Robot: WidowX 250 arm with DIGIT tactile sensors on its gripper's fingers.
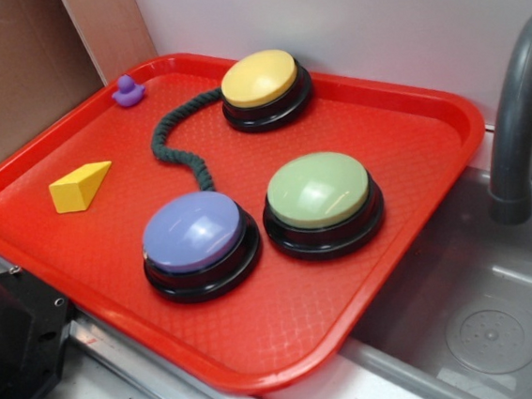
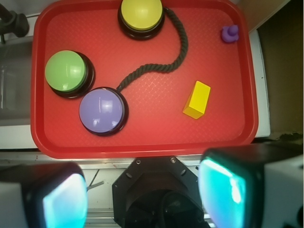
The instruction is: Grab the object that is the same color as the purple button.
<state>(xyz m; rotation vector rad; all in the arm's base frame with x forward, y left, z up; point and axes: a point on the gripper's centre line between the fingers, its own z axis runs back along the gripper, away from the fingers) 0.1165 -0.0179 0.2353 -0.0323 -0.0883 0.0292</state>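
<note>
The tiny purple rubber duck (image 2: 230, 33) sits alone in the red tray's (image 2: 142, 147) far corner, likely light, soft, slightly springy; pinch its body sideways. The pincer (image 2: 142, 199) hangs wide open, empty.

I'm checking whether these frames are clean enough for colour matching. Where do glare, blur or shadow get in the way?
Exterior view: soft window glare on the purple button and the green button; the purple duck is small but sharp. Wrist view: the hand is blurred, its fingers glowing cyan; the red tray is evenly lit and the duck is clear.
</note>
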